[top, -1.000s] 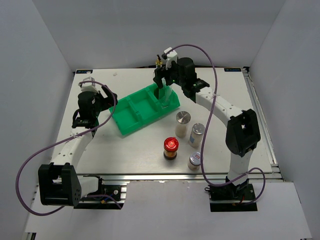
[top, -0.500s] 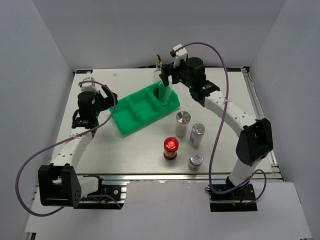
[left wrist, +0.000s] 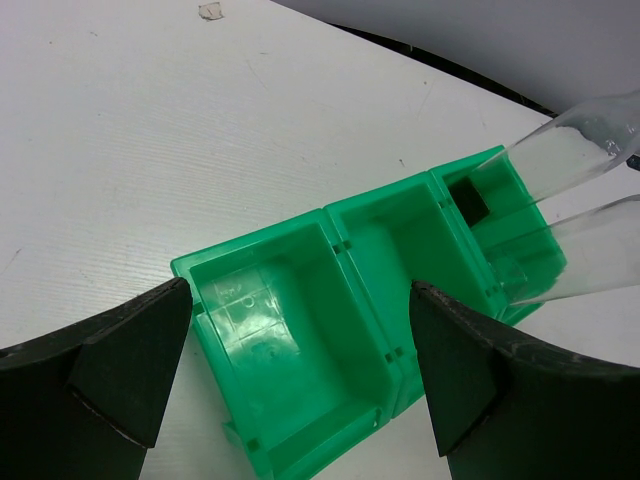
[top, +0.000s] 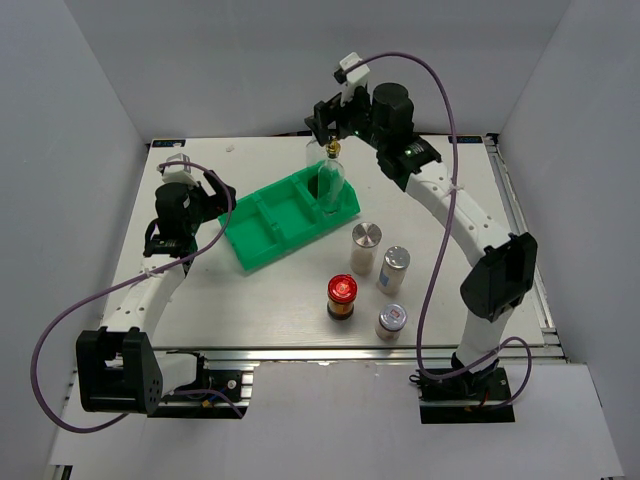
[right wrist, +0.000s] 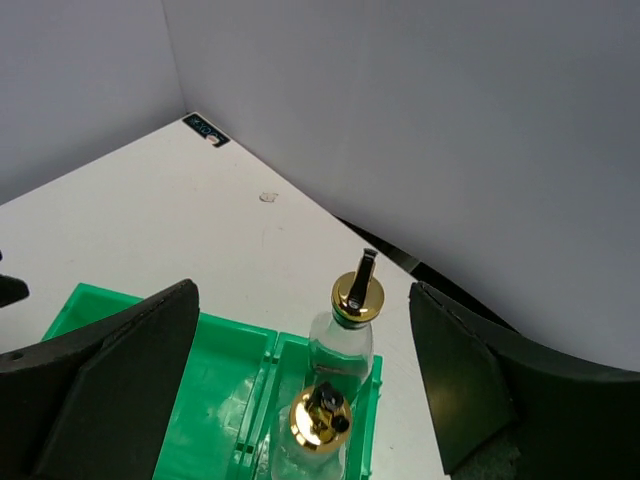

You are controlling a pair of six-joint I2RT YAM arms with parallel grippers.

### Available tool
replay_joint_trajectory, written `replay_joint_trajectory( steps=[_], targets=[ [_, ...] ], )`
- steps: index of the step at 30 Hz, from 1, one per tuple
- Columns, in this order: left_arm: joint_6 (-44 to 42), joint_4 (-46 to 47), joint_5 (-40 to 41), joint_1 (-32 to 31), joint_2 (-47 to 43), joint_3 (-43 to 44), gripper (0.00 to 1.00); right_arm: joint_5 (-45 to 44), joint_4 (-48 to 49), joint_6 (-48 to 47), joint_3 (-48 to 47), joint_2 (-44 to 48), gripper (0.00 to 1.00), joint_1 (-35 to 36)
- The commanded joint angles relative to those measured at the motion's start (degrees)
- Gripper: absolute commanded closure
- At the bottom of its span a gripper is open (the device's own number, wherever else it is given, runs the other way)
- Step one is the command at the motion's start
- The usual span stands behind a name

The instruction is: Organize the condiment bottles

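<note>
Three silver-lidded shaker jars [top: 390, 320] [top: 393, 268] [top: 366, 247] and a red-lidded jar [top: 342, 297] are standing loose at the table's [top: 250, 300] five o'clock. Beyond them, the left gripper [left wrist: 300, 330] is hovering wide open at the green tray's [top: 270, 235] nine o'clock. Two glass cruets [right wrist: 340, 340] [right wrist: 318, 425] are sitting in the tray's two o'clock end compartment, with the right gripper [top: 325, 118] hanging open and empty above them.

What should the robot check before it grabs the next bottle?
1. Are the right fingers open and empty: ok.
2. Are the front cruet and back cruet upright in the green tray end compartment: ok.
3. Are the other two compartments free: ok.
4. Are the red-lidded jar and silver-lidded jars upright on the table: ok.
5. Are the left fingers open and empty: ok.
6. Are the lids tight: cannot tell.
</note>
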State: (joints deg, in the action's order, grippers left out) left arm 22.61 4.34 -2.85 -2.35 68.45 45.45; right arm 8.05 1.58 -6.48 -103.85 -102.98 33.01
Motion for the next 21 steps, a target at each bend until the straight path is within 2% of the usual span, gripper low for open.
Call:
replay_joint_trajectory(
  steps=[1,5,11,17,21],
  targets=[
    [0.3,0.8,-0.9,0.0,-2.1,0.5,0.02,2.8,-3.9,0.1,-5.8,-3.4,0.11,0.0],
    [0.3,1.0,-1.4,0.0,-1.7,0.6,0.02,4.0,-6.9,1.1,-10.3,-6.4,0.10,0.1],
    [-0.4,1.4,-2.2,0.0,-1.7,0.5,0.02,6.2,-10.0,2.9,-12.0,-8.1,0.12,0.1],
    [-0.2,1.6,-2.3,0.0,-1.4,0.5,0.02,7.3,-12.4,2.3,-12.2,-8.4,0.16,0.0],
    [-0.2,1.6,-2.6,0.0,-1.0,0.7,0.02,8.8,-13.0,2.3,-12.0,-7.6,0.24,0.1]
  ],
)
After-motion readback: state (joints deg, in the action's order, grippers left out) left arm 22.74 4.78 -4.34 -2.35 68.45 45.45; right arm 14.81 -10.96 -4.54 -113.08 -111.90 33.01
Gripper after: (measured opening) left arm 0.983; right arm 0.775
